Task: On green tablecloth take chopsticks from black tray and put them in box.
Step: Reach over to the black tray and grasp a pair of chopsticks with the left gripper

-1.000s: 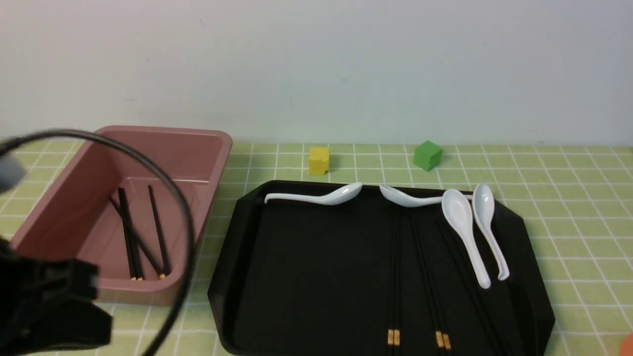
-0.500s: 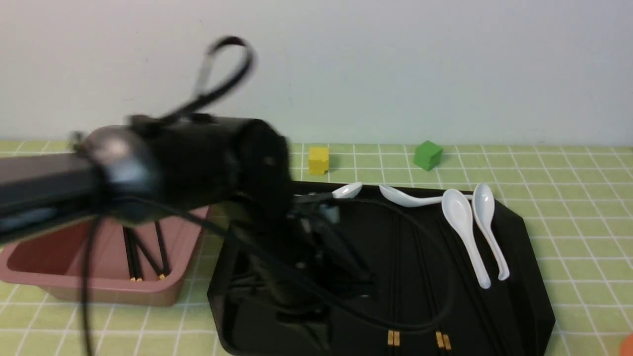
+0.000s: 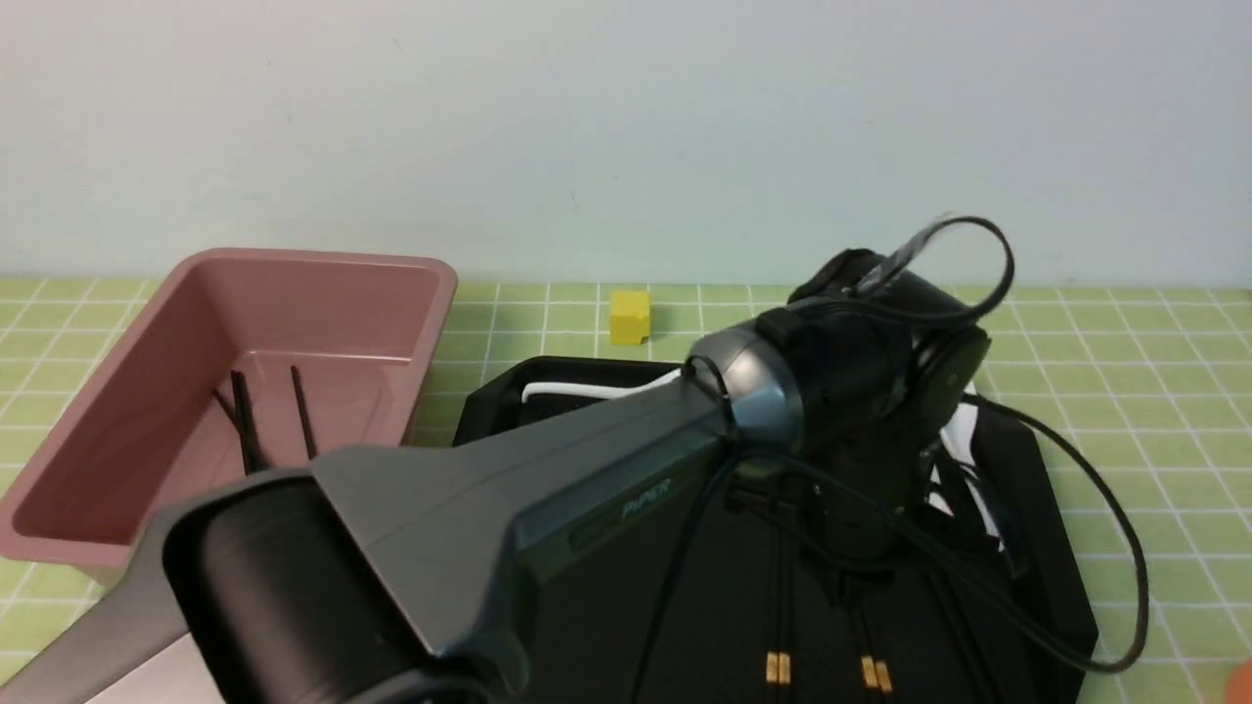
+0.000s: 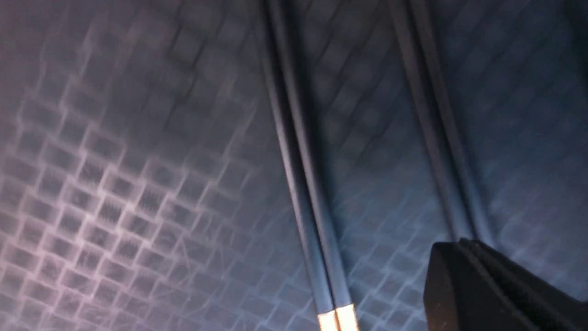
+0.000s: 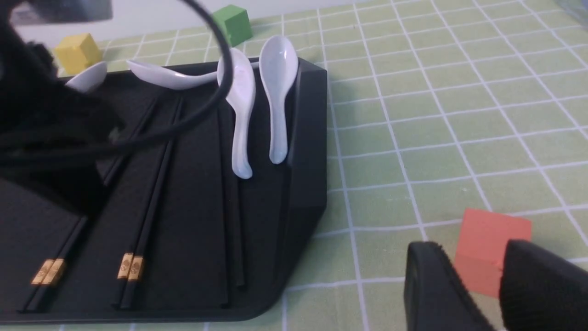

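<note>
Green tablecloth [image 5: 436, 115], pale wall [image 3: 626, 127] behind | black tray [image 5: 308, 161]: box [image 3: 333, 313] left, open cloth right | left hand [image 4: 459, 250] pressed together above tray's chopsticks [image 4: 301, 184] | right hand [image 5: 475, 252] spread, right of tray

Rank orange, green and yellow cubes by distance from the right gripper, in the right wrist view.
1. orange cube, on the cloth at the fingers.
2. green cube, beyond the tray's spoons.
3. yellow cube, farther along the tray's back.

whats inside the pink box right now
Black chopsticks lie on the floor of the box; at least three show. Their near ends and the box's near corner are covered by the left arm.
</note>
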{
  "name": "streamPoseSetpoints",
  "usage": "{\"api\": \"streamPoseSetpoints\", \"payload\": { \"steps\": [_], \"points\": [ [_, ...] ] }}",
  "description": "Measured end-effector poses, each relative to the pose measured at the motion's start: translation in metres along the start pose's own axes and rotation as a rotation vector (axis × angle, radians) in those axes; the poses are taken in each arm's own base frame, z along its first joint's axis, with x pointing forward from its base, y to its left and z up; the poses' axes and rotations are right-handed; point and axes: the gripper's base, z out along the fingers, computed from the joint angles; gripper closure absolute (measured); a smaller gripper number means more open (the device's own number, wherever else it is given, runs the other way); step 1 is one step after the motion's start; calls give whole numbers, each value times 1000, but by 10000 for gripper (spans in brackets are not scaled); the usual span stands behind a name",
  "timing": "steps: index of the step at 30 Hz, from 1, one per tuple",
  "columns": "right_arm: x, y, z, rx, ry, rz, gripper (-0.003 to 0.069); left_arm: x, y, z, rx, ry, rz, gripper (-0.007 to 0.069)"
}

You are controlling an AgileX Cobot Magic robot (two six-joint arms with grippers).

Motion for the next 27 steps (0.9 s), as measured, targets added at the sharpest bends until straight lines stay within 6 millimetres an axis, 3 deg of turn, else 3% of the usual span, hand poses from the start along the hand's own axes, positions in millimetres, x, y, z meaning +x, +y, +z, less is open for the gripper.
{"api": "streamPoseSetpoints", "payload": {
  "steps": [7, 15, 18, 24, 27],
  "points": [
    [0, 0, 0, 0, 0, 0, 419, -1, 7, -1, -2, 14, -40, 581],
    [0, 0, 0, 0, 0, 0, 419, -7, 24, 4, -33, 18, -110, 330],
    [0, 0, 0, 0, 0, 0, 419, -12, 33, 9, -42, 26, -140, 272],
    [0, 0, 0, 0, 0, 0, 419, -13, 42, 35, -82, 62, -149, 255],
    [0, 0, 0, 0, 0, 0, 419, -12, 42, 39, -87, 65, -144, 270]
  ]
}}
